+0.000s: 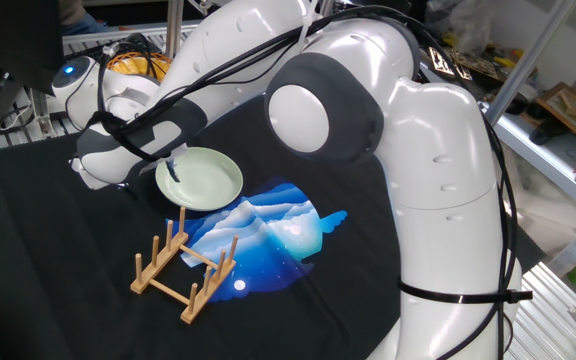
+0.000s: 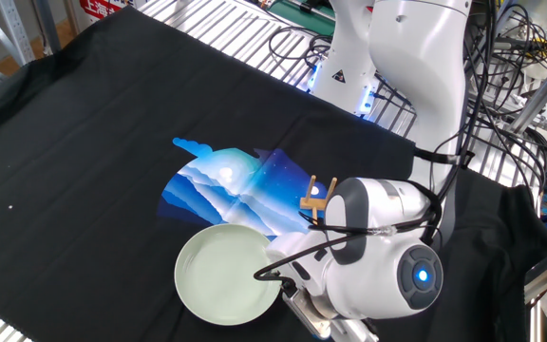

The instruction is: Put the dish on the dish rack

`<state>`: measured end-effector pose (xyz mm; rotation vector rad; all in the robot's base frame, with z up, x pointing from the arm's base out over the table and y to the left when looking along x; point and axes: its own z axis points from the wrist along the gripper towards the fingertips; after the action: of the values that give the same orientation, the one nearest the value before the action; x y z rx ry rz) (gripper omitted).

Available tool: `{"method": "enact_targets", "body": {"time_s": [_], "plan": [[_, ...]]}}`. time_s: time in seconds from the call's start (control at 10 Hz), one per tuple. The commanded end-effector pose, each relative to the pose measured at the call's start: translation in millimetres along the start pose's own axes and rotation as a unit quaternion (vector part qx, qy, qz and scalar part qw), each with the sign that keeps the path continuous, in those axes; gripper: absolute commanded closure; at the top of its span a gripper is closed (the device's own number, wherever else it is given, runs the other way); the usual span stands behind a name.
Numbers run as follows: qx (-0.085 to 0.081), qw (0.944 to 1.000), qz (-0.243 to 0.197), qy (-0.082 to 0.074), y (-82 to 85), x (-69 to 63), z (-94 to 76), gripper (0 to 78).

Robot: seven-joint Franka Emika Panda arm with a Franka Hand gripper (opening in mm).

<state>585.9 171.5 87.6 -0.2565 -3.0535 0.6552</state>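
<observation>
The dish (image 1: 206, 180), a pale-green round plate, lies flat on the black cloth; it also shows in the other fixed view (image 2: 224, 274). My gripper (image 1: 164, 172) is at the dish's left rim. One thin finger (image 1: 173, 167) stands inside the rim, a little in from the edge, and the other is hidden outside it. The jaws look apart around the rim. In the other fixed view the wrist (image 2: 368, 256) covers the gripper. The light-wood dish rack (image 1: 183, 265) stands empty in front of the dish; only one peg tip (image 2: 316, 195) shows in the other fixed view.
A blue-and-white printed patch (image 1: 268, 228) lies on the black cloth (image 2: 112, 123) between the dish and the arm's base. The big white arm (image 1: 408, 150) arches over the right of the table. Metal grating (image 2: 254, 38) and cables border the cloth.
</observation>
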Motion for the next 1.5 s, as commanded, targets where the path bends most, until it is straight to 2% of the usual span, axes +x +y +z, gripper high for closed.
{"method": "enact_targets", "body": {"time_s": [0.1, 0.2, 0.4, 0.6, 0.7, 0.9, 1.2, 1.5], "plan": [[0.008, 1.0000, 0.001, -0.003, 0.0, -1.1, -1.3, 0.1], [0.043, 0.9988, -0.001, -0.024, 12.3, -3.4, 18.4, 0.1], [0.045, 0.9986, 0.000, -0.029, 12.3, -4.3, 20.7, 0.1], [0.063, 0.9974, -0.004, -0.035, 12.4, -5.0, 22.8, 0.1], [0.062, 0.9975, -0.003, -0.034, 12.3, -4.5, 23.1, 0.1], [0.043, 0.9987, 0.002, -0.025, 9.2, -2.1, 19.9, 0.1], [0.045, 0.9988, -0.003, -0.019, 0.7, 1.5, 10.7, 0.1], [0.046, 0.9987, -0.001, -0.019, 0.1, -0.7, 12.5, 0.1]]}}
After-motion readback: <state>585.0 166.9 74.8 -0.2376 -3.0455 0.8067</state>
